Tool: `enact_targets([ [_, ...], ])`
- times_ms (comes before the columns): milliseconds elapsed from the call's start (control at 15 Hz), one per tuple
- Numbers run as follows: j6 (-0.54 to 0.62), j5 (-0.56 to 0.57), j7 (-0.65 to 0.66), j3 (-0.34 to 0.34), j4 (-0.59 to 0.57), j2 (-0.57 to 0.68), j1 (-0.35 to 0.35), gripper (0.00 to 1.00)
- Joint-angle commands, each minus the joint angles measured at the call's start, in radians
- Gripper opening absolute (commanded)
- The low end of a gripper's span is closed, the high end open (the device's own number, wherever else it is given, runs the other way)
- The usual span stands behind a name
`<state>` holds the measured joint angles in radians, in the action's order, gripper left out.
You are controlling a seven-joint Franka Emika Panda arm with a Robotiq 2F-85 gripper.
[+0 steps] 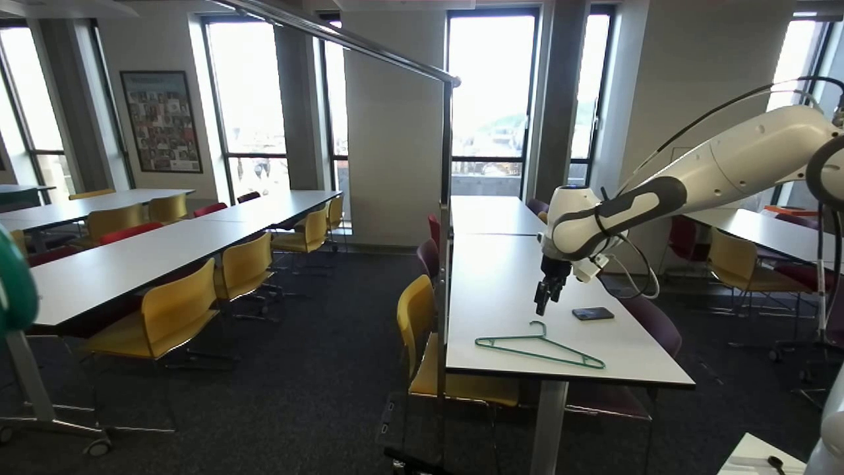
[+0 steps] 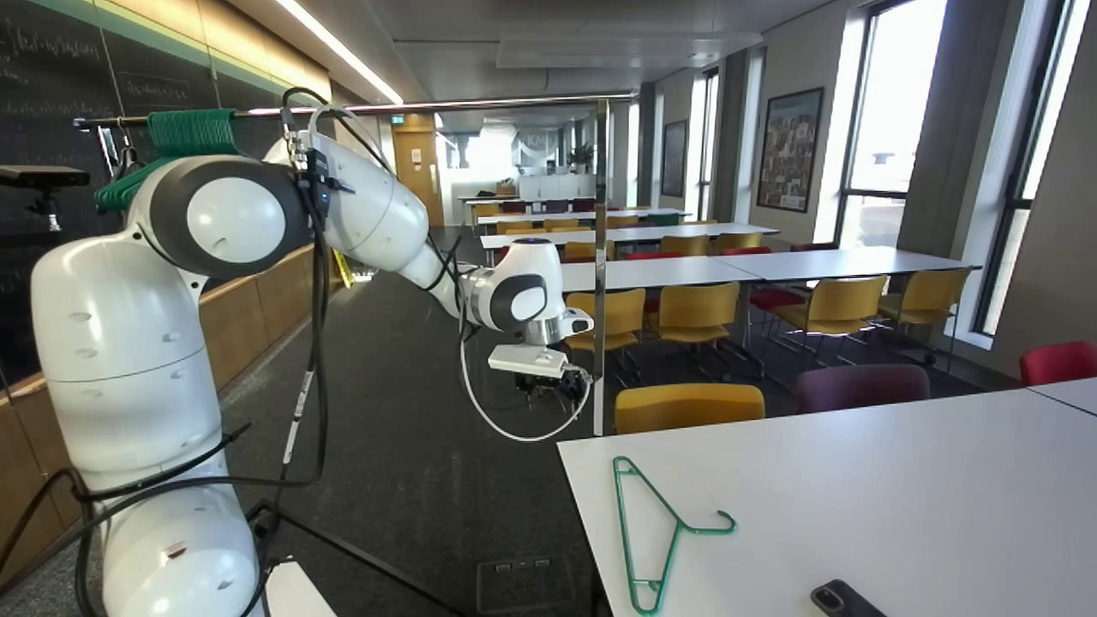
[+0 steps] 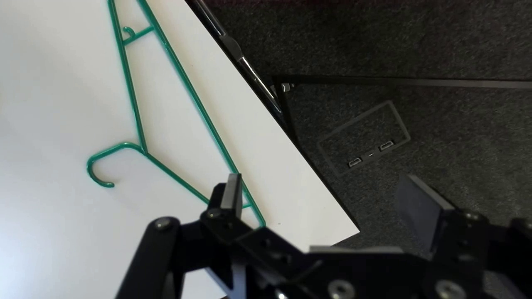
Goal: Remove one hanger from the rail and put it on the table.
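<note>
Hanger (image 3: pixel 145 152) is lying on table (image 3: pixel 62 203), left half of wrist view. Gripper (image 3: pixel 323 189) is hovering, bottom — fingers (image 3: pixel 231 193) standing spread.

A classroom is suggested by the chalk-marked blackboard (image 2: pixel 51 77) and the long tables (image 1: pixel 151 254) lined with chairs (image 1: pixel 177 313).

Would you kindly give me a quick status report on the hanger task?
Gripper open and empty. Green hanger off the rail, lying on the white table. Phone also there, apart from the hanger, seemingly not in the way.
</note>
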<state>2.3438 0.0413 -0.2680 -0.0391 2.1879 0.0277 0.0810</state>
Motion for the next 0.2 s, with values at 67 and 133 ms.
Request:
enact_targets([
  [67, -0.003, -0.001, -0.001, 0.024, -0.002, 0.008, -0.021, 1.00],
  [133, -0.003, -0.001, -0.001, 0.024, -0.002, 0.009, -0.021, 1.00],
])
